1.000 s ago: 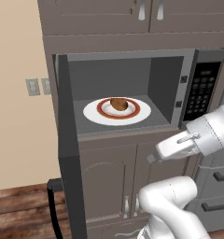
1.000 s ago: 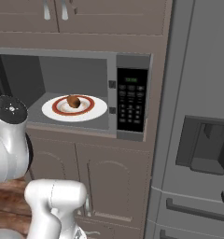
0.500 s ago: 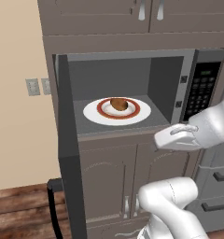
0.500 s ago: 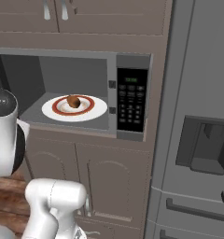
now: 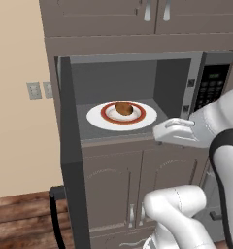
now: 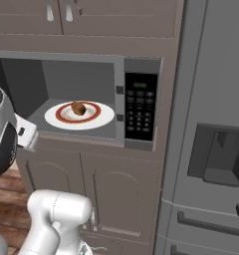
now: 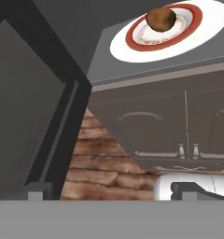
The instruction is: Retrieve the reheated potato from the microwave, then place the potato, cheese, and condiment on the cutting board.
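Simply roundish brown potato [image 5: 123, 108]

The microwave [image 5: 138, 97] stands open. Inside, the potato [image 5: 123, 108] sits on a red-ringed plate [image 5: 96, 118]. The claw [image 5: 159, 136] hovers just outside the opening.

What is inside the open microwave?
Inside the microwave sits a white red-ringed plate with the potato on its middle. The potato covers the plate's centre, so anything under it cannot be seen.
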